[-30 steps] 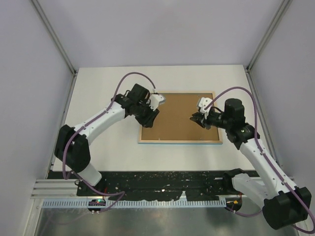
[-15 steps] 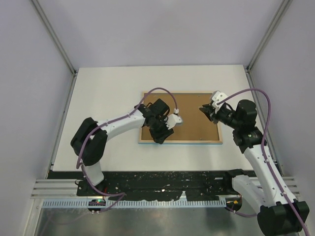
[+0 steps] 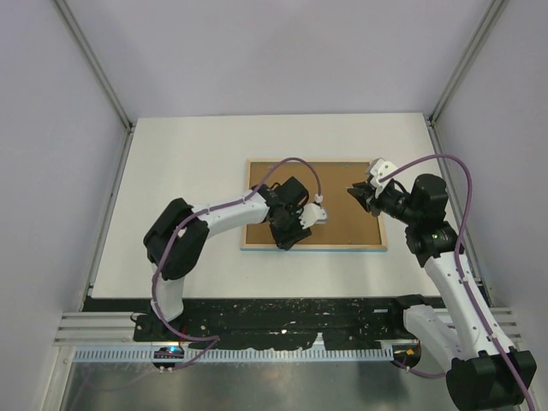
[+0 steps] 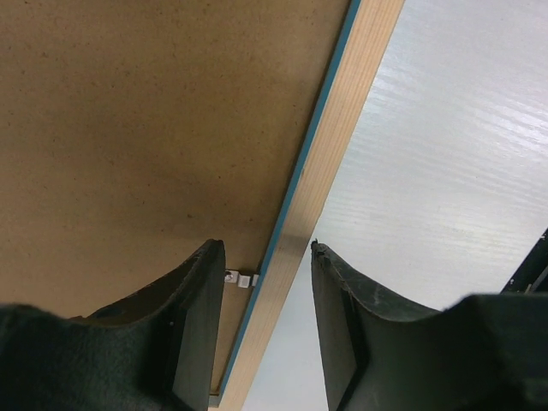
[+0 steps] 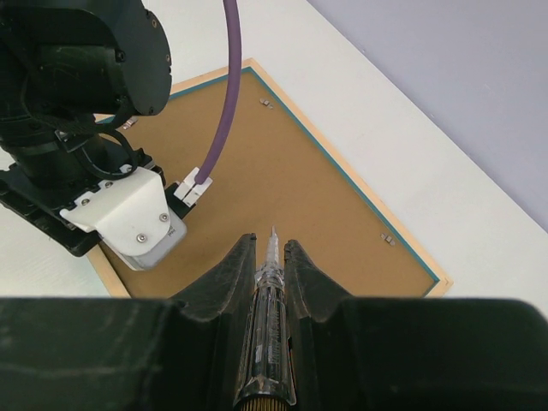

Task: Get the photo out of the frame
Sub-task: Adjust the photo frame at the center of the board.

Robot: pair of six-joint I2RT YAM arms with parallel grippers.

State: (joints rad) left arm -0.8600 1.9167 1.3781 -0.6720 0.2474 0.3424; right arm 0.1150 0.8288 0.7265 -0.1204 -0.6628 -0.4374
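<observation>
Plainly little of the job is done. The frame lies face down on the worktop with the brown backing board seated in it. The photo shows in no view; it is presumably underneath and not yet out. What remains, I judge, is turning the retaining clips, lifting the board and drawing the print out.

From above, the left hand sits at the frame's near rail and the right hand hovers over the board's right part, but neither grip can be read there. The left wrist view supplies it: that hand's fingers stand apart, gripping nothing, and straddle the wooden rail just by a small clip at the board's edge. The right wrist view shows its hand pinched on a thin pointed tool, tip aimed at the board. It also shows further clips along one rail, which the overhead view barely resolves.
</observation>
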